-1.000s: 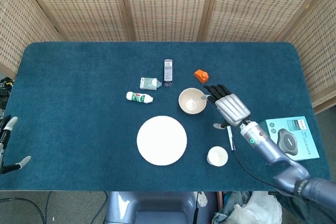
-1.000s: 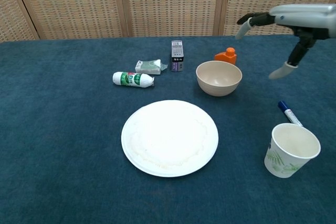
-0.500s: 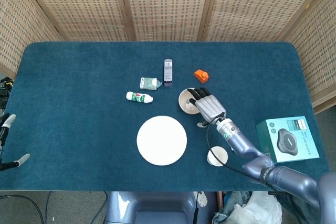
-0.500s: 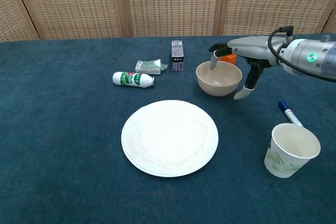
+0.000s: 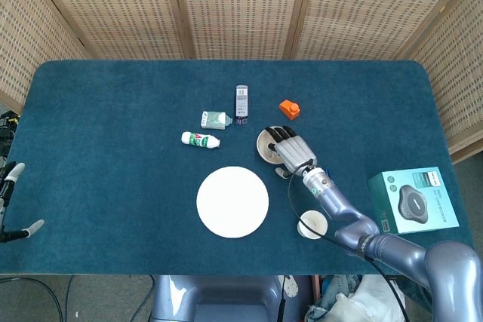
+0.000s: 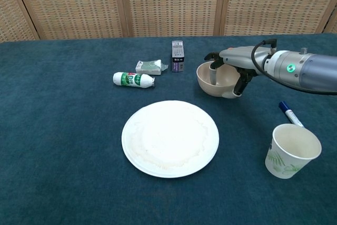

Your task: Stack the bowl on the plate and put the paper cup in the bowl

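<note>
The round beige bowl (image 6: 219, 79) is being gripped at its rim by the right hand (image 6: 227, 72), fingers dipped inside and thumb outside, beyond the white paper plate (image 6: 170, 137). It is best being lifted level and centred over the plate. The white paper cup (image 6: 292, 151) is standing near. No writing is being made out legibly.

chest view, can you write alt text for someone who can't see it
The robot's right hand grips the rim of a beige bowl on a blue table, fingers inside and thumb outside. In front lies an empty white plate; a paper cup stands at the right.
</note>
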Robot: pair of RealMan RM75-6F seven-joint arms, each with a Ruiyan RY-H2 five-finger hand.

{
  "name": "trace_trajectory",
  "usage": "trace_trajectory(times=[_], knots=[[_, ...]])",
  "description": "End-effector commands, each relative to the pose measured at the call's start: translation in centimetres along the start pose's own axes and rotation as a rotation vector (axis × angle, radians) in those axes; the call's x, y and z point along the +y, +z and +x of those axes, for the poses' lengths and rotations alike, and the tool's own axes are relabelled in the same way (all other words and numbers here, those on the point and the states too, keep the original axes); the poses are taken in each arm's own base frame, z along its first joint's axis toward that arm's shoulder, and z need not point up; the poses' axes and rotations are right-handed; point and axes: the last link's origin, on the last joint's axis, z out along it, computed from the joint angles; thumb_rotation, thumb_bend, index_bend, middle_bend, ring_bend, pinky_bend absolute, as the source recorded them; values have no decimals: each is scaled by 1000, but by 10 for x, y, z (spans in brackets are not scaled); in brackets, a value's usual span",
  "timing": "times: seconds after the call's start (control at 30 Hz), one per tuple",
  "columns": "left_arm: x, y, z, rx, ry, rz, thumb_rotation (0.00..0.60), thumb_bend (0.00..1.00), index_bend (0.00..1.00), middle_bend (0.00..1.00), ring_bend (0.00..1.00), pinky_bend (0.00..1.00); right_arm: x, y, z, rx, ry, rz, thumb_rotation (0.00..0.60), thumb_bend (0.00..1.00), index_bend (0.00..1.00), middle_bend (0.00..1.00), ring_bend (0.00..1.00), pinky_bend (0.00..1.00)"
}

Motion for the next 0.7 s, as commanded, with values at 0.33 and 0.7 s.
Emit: trace_trajectory(times=[0.33, 0.7], knots=[[-1, 5, -1, -5, 1, 15, 600, 0, 0, 0, 0, 0, -2, 13, -6, -4, 5, 4, 600, 434, 645, 0, 0, 0], [-2, 5, -1, -10, 0, 15, 600, 0, 0, 0, 0, 0, -11, -7, 29, 117, 19, 120, 600, 434, 650, 0, 0, 0]])
